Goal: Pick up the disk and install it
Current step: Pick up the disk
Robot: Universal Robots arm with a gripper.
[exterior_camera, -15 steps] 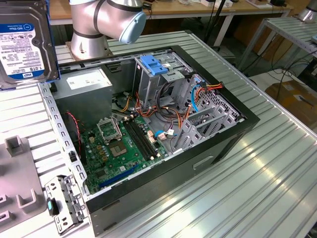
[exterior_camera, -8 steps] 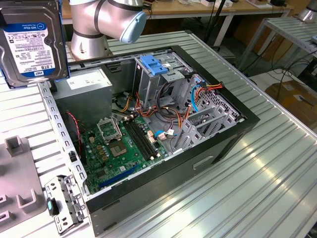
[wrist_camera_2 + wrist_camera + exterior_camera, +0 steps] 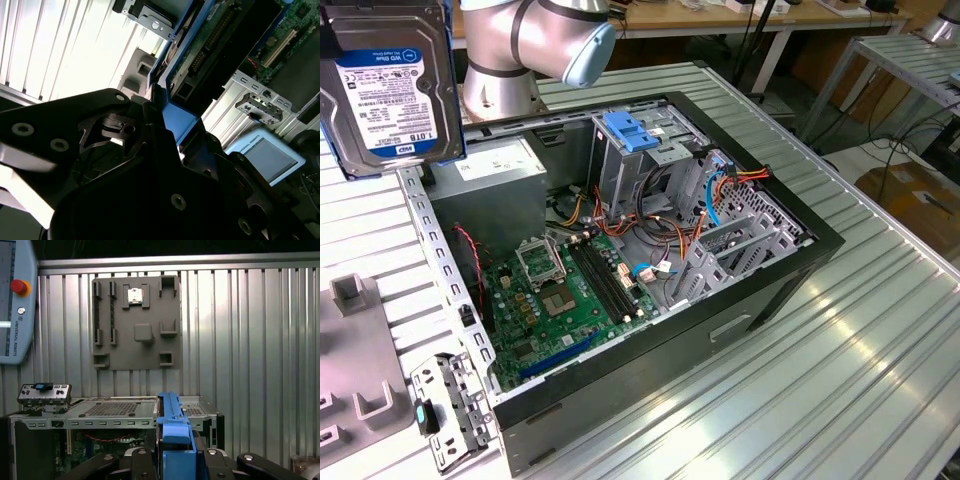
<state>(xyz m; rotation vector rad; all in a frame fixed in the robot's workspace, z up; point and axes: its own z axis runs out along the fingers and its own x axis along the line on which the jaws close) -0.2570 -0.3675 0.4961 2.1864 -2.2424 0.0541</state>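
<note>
The disk (image 3: 385, 90) hangs in the air at the exterior view's upper left, above the table and beside the open computer case (image 3: 740, 300). Its white label with a blue band faces the camera, and a blue carrier runs along its edge. In both wrist views the blue carrier edge (image 3: 172, 432) (image 3: 179, 120) sits clamped between the black fingers (image 3: 142, 462) of my gripper (image 3: 175, 457). The gripper is shut on the disk. The case's grey drive cage with a blue latch (image 3: 630, 130) stands toward the far side of the case.
The green motherboard (image 3: 570, 290) and loose cables (image 3: 670, 220) lie inside the case. A grey fixture plate (image 3: 135, 320) lies on the ribbed metal table (image 3: 840, 400). A loose metal bracket (image 3: 445, 410) lies by the case's near corner. A teach pendant (image 3: 12, 300) is close by.
</note>
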